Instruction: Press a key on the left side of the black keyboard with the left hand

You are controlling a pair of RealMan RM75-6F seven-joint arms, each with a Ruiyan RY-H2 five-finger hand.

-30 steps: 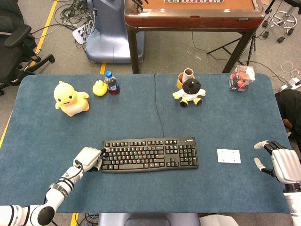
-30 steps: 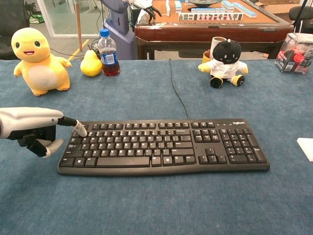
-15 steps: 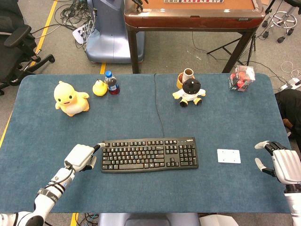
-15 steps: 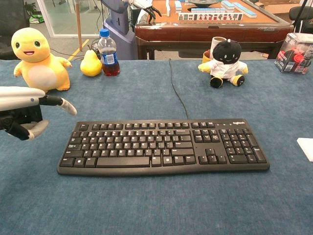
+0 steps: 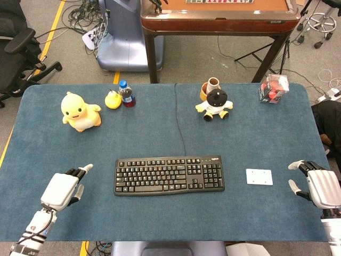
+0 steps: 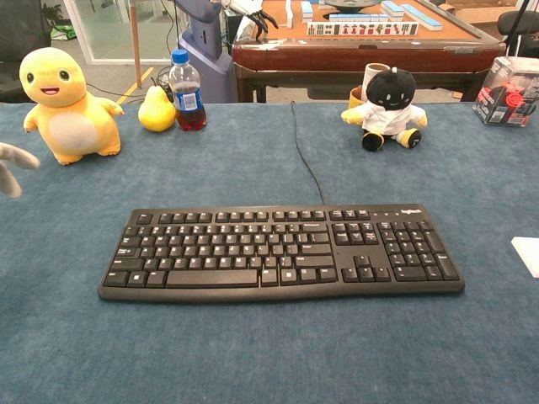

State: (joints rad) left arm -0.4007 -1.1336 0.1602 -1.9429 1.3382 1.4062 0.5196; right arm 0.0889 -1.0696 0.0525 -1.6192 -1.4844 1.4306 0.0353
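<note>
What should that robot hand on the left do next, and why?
Probably keep drawing the left robot hand back left, away from the keyboard. It sits off the keyboard's left end, one finger pointing out, touching nothing. The nearest keys lie just beyond that fingertip, but the hand has been moving up and away from them, so the press is likely done.

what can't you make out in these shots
- Left hand: in the chest view only blurred fingertips show, the rest cut off by the left edge.
- Right hand: partly cut by the right edge in the head view, absent from the chest view.
- Keyboard key legends: too small to read in either view.
- White card: cut by the right edge in the chest view.
- Cup: mostly hidden behind the black plush.
</note>
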